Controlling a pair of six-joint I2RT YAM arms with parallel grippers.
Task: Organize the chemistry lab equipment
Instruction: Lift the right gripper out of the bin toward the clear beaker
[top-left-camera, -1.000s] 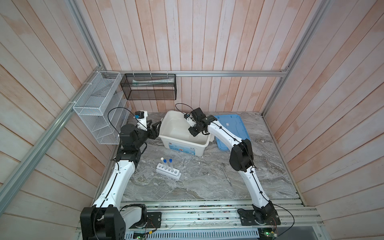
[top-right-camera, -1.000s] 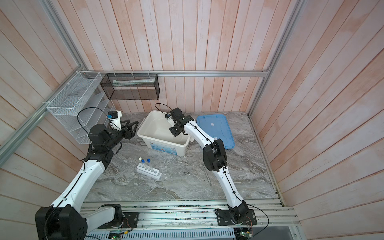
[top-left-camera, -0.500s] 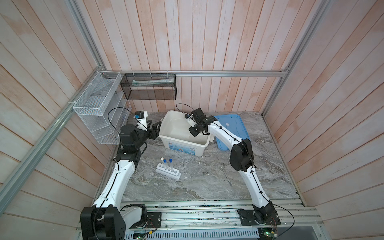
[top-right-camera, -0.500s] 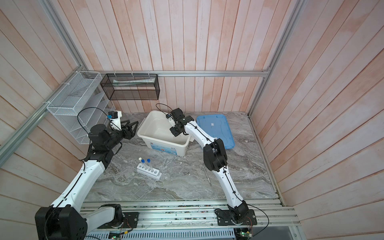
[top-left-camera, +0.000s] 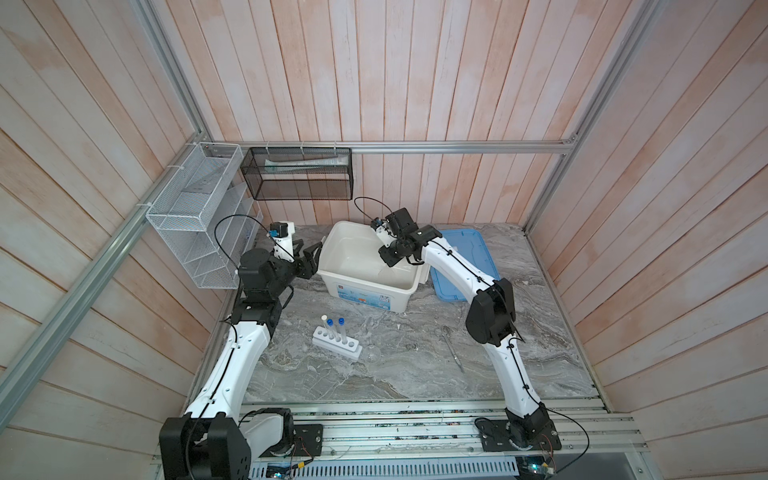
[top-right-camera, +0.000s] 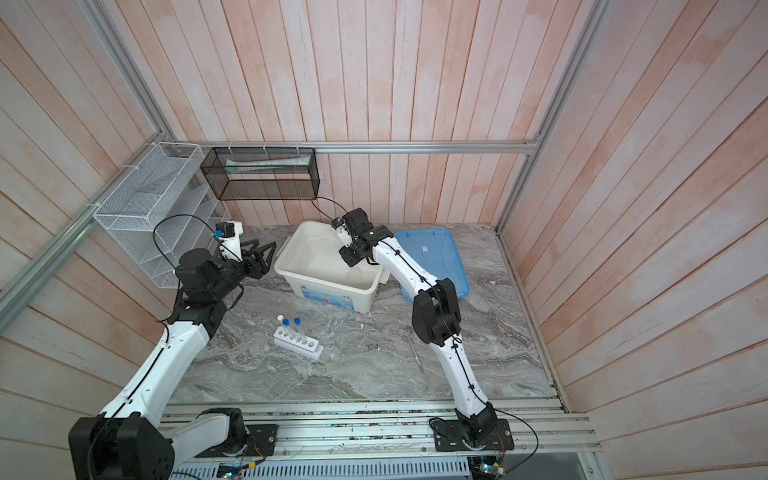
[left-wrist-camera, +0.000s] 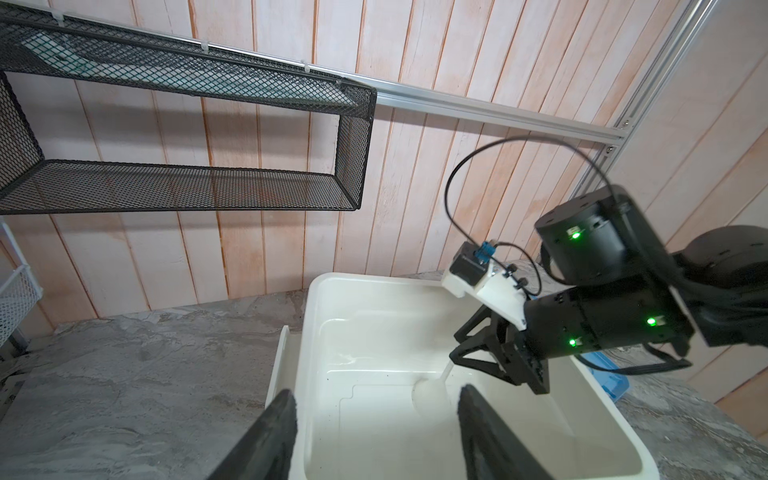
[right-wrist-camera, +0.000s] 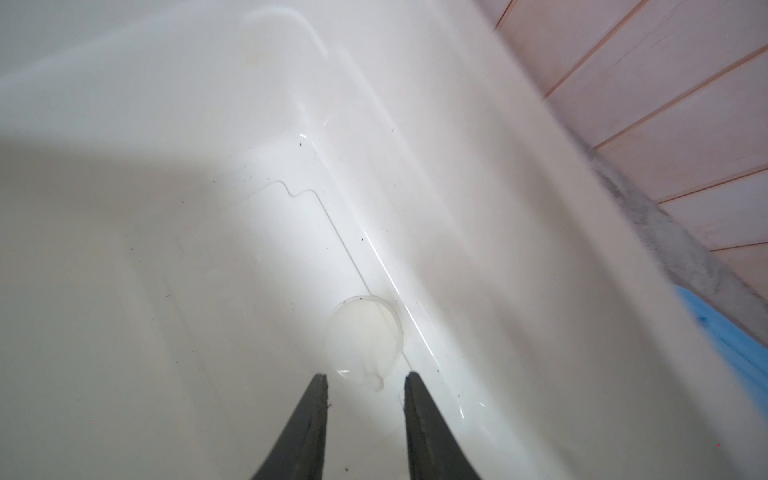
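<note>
My right gripper reaches down inside the white bin, its jaws apart with nothing between them. A small clear round flask lies on the bin floor just beyond its fingertips, and the left wrist view shows that flask too. My left gripper hangs open at the bin's left rim. On the table stands the white rack with one white-capped and two blue-capped tubes. Another clear flask sits beside the rack. A slim metal spatula lies to the right.
The blue lid lies flat to the right of the bin. A black mesh basket hangs on the back wall. A white wire shelf hangs on the left wall, close to my left arm.
The right gripper's jaws have parted inside the bin. The right arm has risen a little; the left arm stays where it was.
</note>
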